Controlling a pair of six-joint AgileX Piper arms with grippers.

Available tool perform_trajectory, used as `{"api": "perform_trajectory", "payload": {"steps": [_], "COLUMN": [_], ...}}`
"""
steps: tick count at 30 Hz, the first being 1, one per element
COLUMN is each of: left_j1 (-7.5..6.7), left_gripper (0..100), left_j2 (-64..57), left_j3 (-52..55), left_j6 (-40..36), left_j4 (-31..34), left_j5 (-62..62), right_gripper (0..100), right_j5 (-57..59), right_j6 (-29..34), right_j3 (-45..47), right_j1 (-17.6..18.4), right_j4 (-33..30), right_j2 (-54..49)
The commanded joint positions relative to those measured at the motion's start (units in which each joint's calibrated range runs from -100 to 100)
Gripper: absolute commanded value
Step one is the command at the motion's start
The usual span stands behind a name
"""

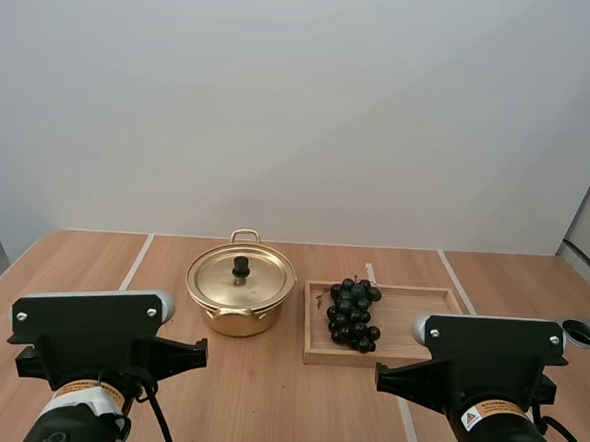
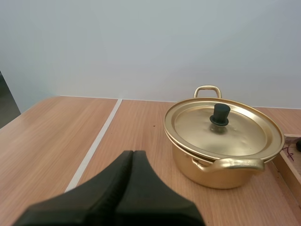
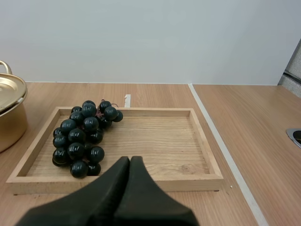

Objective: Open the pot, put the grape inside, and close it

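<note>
A gold pot [image 1: 239, 296] stands mid-table with its lid [image 2: 221, 129] on, topped by a black knob [image 2: 219, 114]. To its right a bunch of dark grapes [image 1: 353, 312] lies in the left half of a wooden tray [image 1: 420, 314]. My left gripper [image 2: 132, 155] is shut, its fingers together as one dark wedge, held short of the pot on the near left. My right gripper [image 3: 130, 162] is shut too, hovering at the tray's [image 3: 197, 136] near rim, just right of the grapes [image 3: 83, 136]. Nothing is held.
Pale seams run across the wooden table [image 1: 264, 399]. A round metal-rimmed hole [image 1: 582, 332] sits near the table's right edge. Both arm bodies fill the near foreground of the high view.
</note>
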Motion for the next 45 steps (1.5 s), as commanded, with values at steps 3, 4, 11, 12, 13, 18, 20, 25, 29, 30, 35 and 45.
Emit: {"api": "perform_trajectory", "payload": {"steps": [3,4,11,12,13,18,20,25,29,30,35,45], "left_j1": [0.2,0.2,0.2,0.2,0.2,0.2,0.2,0.2,0.2,0.2,0.2,0.2], "left_gripper": [0,0,0,0,0,0,0,0,0,0,0,0], "left_j2": [-0.4,-0.4,-0.4,-0.4,-0.4,-0.4,-0.4,-0.4,3.2,4.5,11.4,21.6], "left_j3": [0.0,0.0,-1.4,-2.5,-3.4,-10.2,-13.9,-22.8,-29.7,-31.6,-40.2,-55.3], "left_j6": [-0.6,-0.6,-0.6,-0.6,-0.6,-0.6,-0.6,-0.6,-0.6,-0.6,0.8,13.1], "left_j4": [0.3,0.3,0.5,0.5,0.5,0.5,0.5,0.7,0.7,0.7,0.7,-4.5], "left_j5": [-2.5,-3.1,-14.6,-18.2,-20.9,-35.5,-35.4,-29.0,-17.6,-14.8,-4.9,9.2], "right_gripper": [0,0,0,0,0,0,0,0,0,0,0,0], "right_j5": [-1.2,-2.7,-34.2,-40.6,-46.8,-64.8,-61.0,-40.7,-30.6,-28.8,-18.8,10.1], "right_j6": [0.2,0.2,0.2,0.2,0.2,-1.0,-1.3,-1.3,-1.3,-1.3,-1.3,-1.3], "right_j3": [0.0,0.0,0.0,0.0,0.0,0.0,-1.9,-13.3,-23.0,-25.5,-36.0,-57.2], "right_j1": [0.1,0.1,0.1,0.1,0.1,0.1,0.1,0.1,0.1,0.1,0.1,0.1], "right_j4": [0.2,0.2,0.2,0.2,0.2,-0.2,-0.3,-0.3,-0.3,-0.3,-0.3,1.6], "right_j2": [-0.4,-0.4,-0.4,-0.4,-0.4,-0.4,-0.4,-0.4,-0.4,-0.4,1.8,22.4]}}
